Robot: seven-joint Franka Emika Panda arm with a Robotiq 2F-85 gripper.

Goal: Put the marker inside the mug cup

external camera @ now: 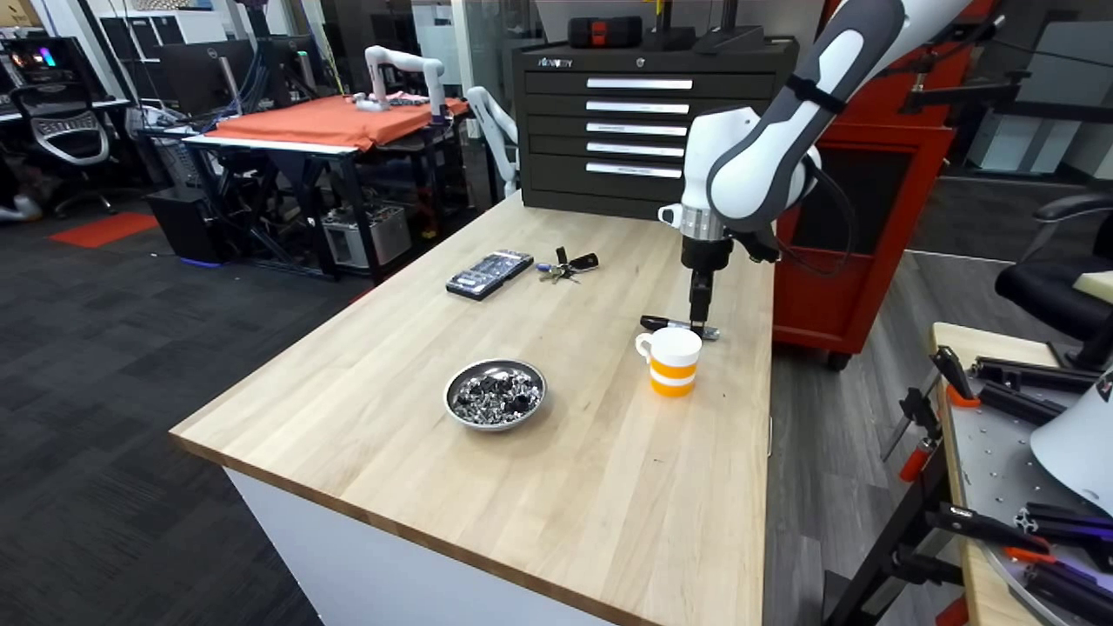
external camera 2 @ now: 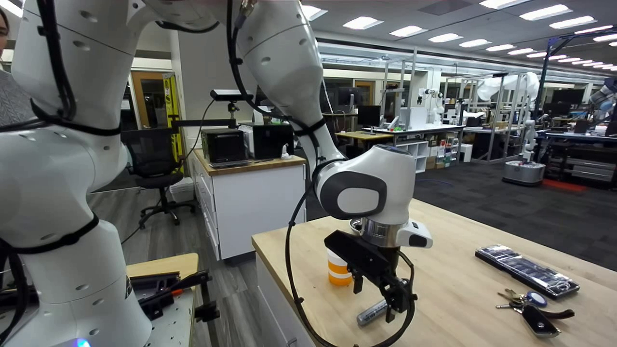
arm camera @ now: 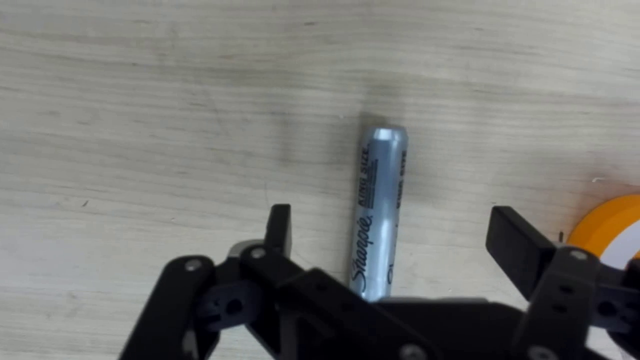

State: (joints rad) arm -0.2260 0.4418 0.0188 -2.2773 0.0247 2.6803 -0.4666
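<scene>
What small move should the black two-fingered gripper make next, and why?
Perhaps lower the open gripper slightly: in the wrist view, the silver cylindrical marker shows between its fingers, touching neither, and their tips seem just above the pale wooden table.

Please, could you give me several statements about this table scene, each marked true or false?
1. The silver-grey cylindrical marker lies on the pale wooden table. True.
2. The orange-and-white striped cup stands upright. True.
3. The marker is inside the cup. False: the marker lies outside it.
4. The black two-finger gripper is shut. False: the gripper is open.
5. The round metal bowl holds silvery and dark pieces. True.
6. The bunch of keys lies in the bowl. False: the keys lie on the table.
</scene>
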